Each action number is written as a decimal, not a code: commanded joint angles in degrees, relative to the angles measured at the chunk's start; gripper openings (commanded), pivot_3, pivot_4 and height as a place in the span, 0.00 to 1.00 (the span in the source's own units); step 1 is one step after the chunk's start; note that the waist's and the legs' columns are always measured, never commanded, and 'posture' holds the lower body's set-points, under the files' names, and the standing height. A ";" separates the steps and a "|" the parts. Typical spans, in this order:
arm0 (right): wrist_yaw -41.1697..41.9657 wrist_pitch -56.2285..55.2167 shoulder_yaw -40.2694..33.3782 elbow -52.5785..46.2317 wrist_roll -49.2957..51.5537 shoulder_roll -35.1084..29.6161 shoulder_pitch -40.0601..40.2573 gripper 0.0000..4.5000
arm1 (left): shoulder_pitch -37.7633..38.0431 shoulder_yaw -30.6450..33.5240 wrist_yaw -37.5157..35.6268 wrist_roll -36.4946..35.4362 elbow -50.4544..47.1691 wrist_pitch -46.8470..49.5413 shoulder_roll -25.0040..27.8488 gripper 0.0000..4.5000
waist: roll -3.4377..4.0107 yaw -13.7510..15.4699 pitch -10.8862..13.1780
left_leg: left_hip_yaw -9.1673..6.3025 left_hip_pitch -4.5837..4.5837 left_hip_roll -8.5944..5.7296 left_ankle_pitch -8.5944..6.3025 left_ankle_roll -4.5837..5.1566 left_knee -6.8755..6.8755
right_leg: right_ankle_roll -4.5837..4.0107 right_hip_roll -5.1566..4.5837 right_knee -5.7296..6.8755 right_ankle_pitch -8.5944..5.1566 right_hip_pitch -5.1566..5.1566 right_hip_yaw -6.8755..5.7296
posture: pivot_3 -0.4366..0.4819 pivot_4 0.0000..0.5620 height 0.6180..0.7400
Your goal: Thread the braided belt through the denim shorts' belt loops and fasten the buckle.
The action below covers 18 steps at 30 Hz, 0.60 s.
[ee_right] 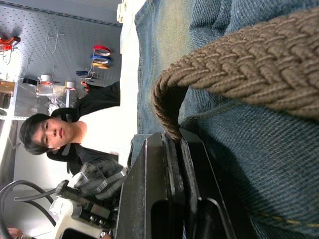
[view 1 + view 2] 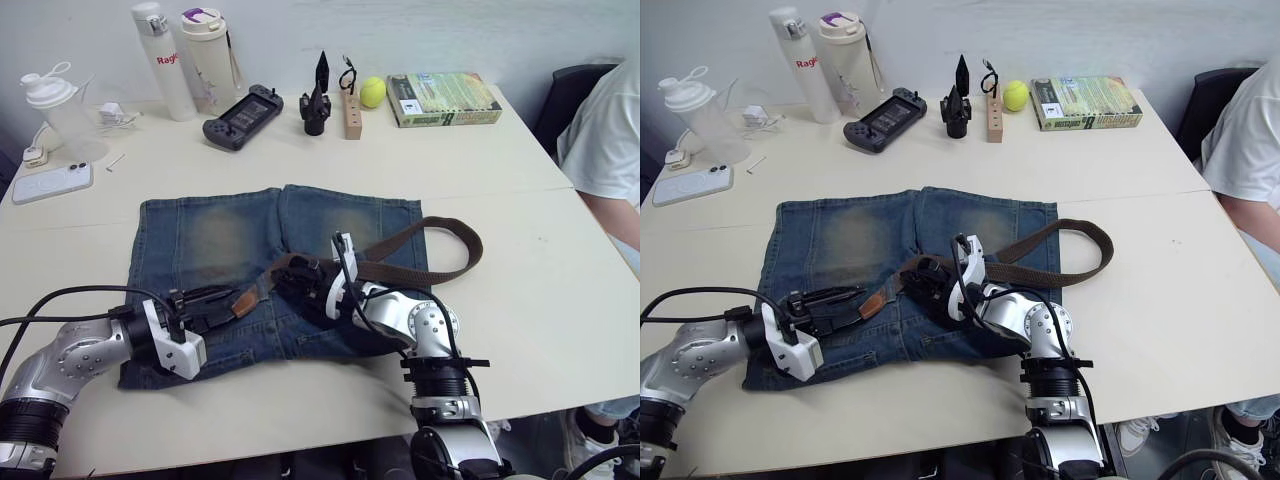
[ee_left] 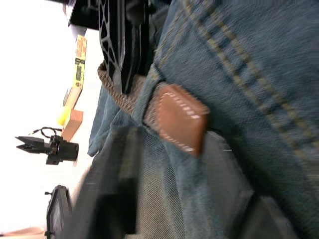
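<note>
Right gripper (image 1: 172, 144) pinches the braided belt (image 2: 420, 235); left gripper (image 2: 215, 302) gapes near its leather tip, which may slip back out of the belt loop (image 3: 149, 94).

White thermos bottle (image 2: 163, 60) at the table's far edge carries red lettering, readable part "Rag", rest cut off by the bottle's curve. Green book (image 2: 443, 98) near the tennis ball has a white label and printed cover text, too small to read. Yellow box edge (image 3: 79, 64) in the left wrist view shows dark print, illegible. No other legible text, numbers or signs.
</note>
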 commanded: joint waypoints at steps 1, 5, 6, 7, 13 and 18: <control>-0.10 0.93 0.85 0.66 -0.93 1.84 0.29 0.00 | -0.16 0.92 1.59 0.54 -2.12 -0.37 0.49 0.01 | 0.00 0.01 0.00 | 0.00 0.00 0.00 0.00 0.00 0.00 | 0.00 0.00 0.00 0.00 0.00 0.00 | 0.48 0.27 1.00; 0.17 1.34 1.19 0.46 -1.33 1.49 0.06 0.00 | -0.96 0.44 1.95 2.21 -1.68 0.51 0.36 0.00 | 0.00 0.03 0.00 | 0.00 0.00 0.00 0.00 0.00 0.00 | 0.00 0.00 0.00 0.00 0.00 0.00 | 0.48 0.27 1.00; 0.19 1.53 1.29 0.31 -1.44 1.38 0.02 0.00 | -1.10 0.19 1.95 2.32 -1.69 0.29 0.41 0.00 | 0.00 0.03 0.00 | 0.00 0.00 0.00 0.00 0.00 0.00 | 0.00 0.00 0.00 0.00 0.00 0.00 | 0.48 0.27 1.00; 0.08 1.70 1.32 0.09 -1.49 1.28 0.01 0.00 | -1.20 0.00 1.96 2.45 -1.76 0.28 0.35 0.00 | 0.00 0.02 0.00 | 0.01 0.00 0.00 0.00 0.00 0.00 | 0.00 0.00 0.00 0.00 0.00 0.00 | 0.48 0.27 1.00; -3.92 1.70 -2.18 -9.86 3.88 -0.95 1.80 0.32 | -1.62 -0.68 2.10 2.72 -2.52 1.36 -0.36 0.00 | 0.07 0.14 0.04 | 0.01 -0.03 -0.01 0.00 0.00 0.00 | 0.00 -0.01 0.00 0.00 -0.02 -0.01 | 0.48 0.27 1.00; 0.24 5.05 -3.19 -29.63 8.32 -15.60 4.75 0.80 | -1.76 -1.52 1.13 0.41 -5.97 4.25 -0.91 0.00 | 0.18 1.03 0.11 | 0.00 -0.14 -0.29 -0.04 0.20 0.03 | 0.02 -0.28 -0.06 0.01 -0.04 -0.04 | 0.48 0.27 1.00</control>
